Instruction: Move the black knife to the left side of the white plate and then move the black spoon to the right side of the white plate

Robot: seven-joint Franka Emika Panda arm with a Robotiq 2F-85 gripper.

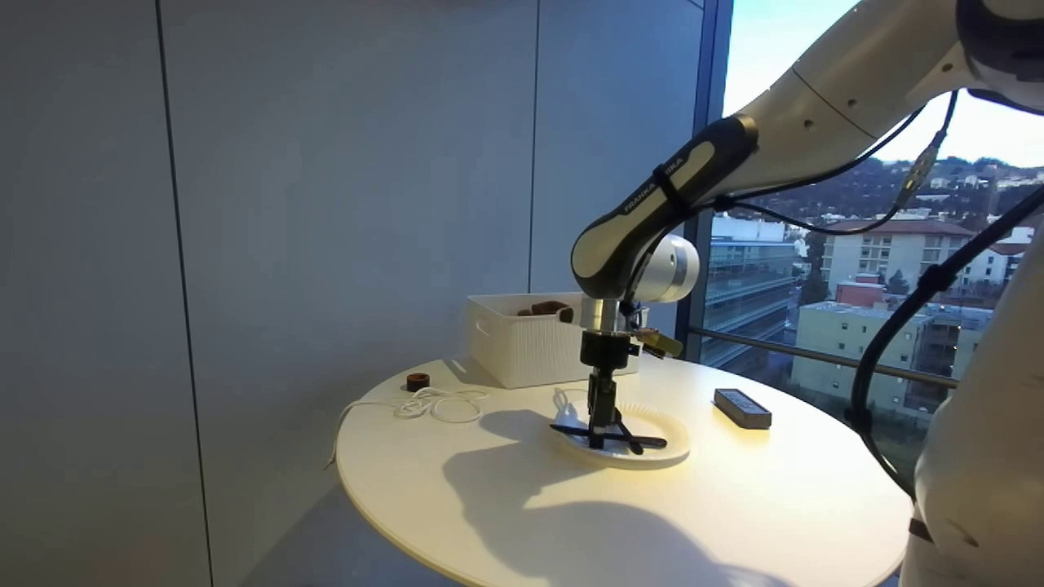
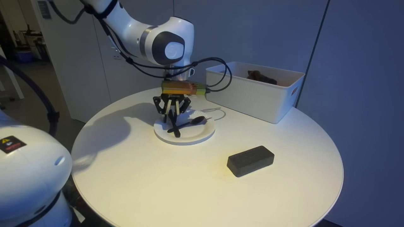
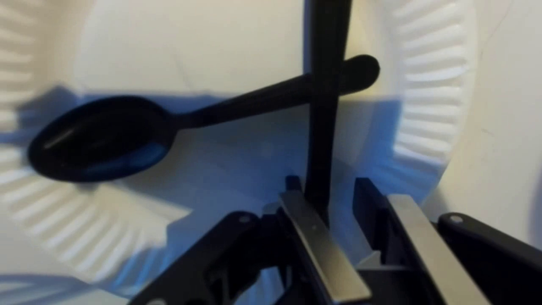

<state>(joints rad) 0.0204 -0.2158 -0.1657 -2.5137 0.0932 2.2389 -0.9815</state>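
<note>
The white plate [image 1: 682,447] stands on the round table and shows in an exterior view [image 2: 209,134] and in the wrist view [image 3: 434,84]. The black spoon [image 3: 106,140] lies on the plate, its bowl also visible in an exterior view [image 2: 198,119]. The black knife [image 3: 324,135] lies across the spoon's handle, on top of it; it also shows in both exterior views [image 1: 648,442] [image 2: 176,131]. My gripper [image 3: 327,184] points down at the plate, fingers apart with the knife between them, nearer the left finger in the wrist view. Part of the knife is hidden behind that finger.
A chunky black block [image 2: 251,161] lies on the round white table [image 2: 142,189]. A white box [image 2: 246,97] with brown things inside stands near the wall. A white cable [image 1: 444,405] and a small dark roll [image 1: 418,381] lie near the table's edge.
</note>
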